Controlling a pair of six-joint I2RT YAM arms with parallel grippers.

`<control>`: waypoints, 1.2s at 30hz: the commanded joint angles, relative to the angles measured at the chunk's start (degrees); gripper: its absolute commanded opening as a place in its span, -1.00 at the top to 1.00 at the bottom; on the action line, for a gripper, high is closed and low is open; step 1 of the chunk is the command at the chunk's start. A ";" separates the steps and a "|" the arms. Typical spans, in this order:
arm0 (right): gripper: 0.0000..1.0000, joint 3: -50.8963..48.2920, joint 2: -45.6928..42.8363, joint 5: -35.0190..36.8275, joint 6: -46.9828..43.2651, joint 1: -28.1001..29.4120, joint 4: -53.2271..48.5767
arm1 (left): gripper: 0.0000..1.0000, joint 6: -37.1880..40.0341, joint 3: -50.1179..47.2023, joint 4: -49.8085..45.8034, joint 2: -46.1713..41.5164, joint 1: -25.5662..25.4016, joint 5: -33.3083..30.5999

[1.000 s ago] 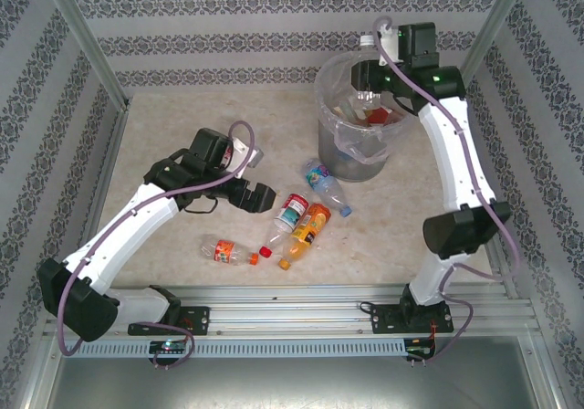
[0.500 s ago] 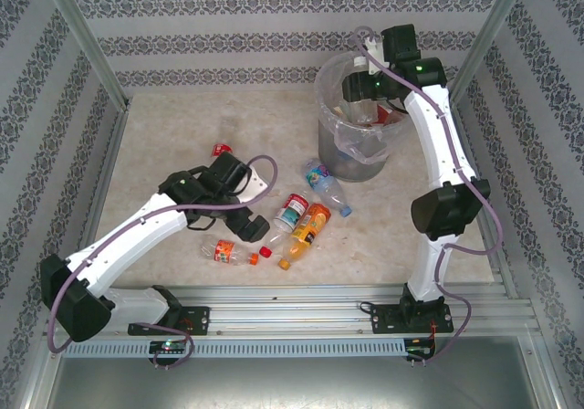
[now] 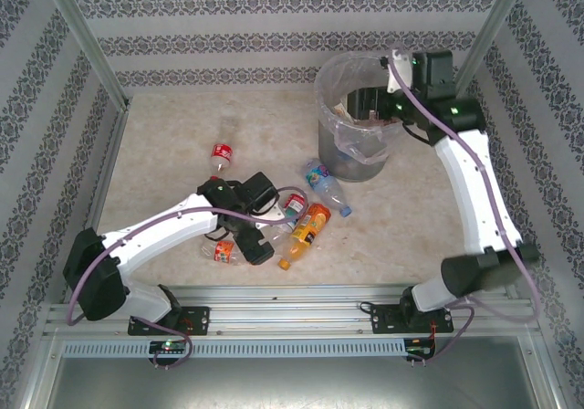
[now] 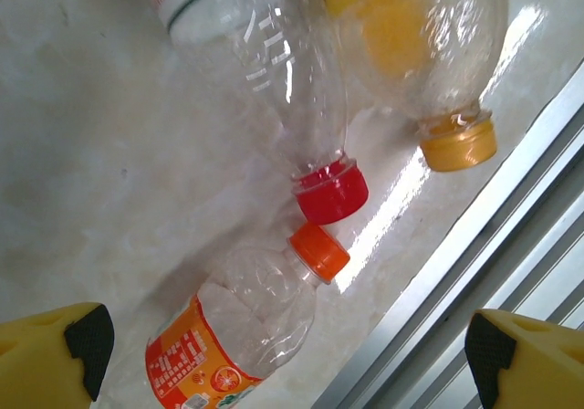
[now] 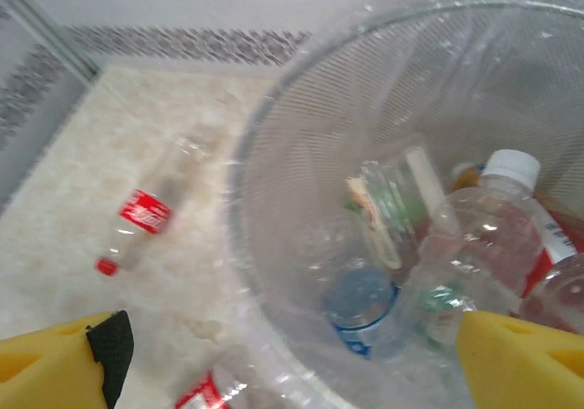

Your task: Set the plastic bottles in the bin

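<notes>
Left claw (image 4: 283, 359) spread wide, hovering over orange-labelled bottle (image 4: 251, 322) lying on desk (image 4: 82, 181) near rail (image 4: 511, 208). Looks light, thin-walled, slick, crushable; grip mid-body across label. Right claw (image 5: 287, 354) apart, empty, above bin (image 5: 274, 153).

1. The table (image 3: 173, 135) has a pale beige, marbled top that looks matt from overhead.
2. White wall panels (image 3: 274, 39) with grey floral bands close off its far edge and both side edges.
3. 2 slanting aluminium posts (image 3: 87, 44) rise at the far corners.
4. Silver slotted rails (image 3: 292, 301) run along the near edge, and a plain grey metal sheet (image 3: 292, 382) lies beyond them.
5. In the left wrist view, a bright streak of reflected light (image 4: 392, 208) crosses the tabletop beside the rails.
</notes>
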 commanded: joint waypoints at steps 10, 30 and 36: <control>-0.86 -12.26 -12.97 -8.20 5.05 -0.04 7.34 | -1.00 2.17 0.40 -5.90 10.72 -1.36 -5.85; -0.87 -15.19 -14.95 -10.17 6.27 -0.84 9.36 | -0.75 4.67 -0.72 -6.95 17.04 -1.36 -9.25; -0.87 -15.25 -15.30 -9.99 5.98 -1.10 9.10 | -0.73 4.74 -0.56 -6.82 19.38 -1.30 -8.43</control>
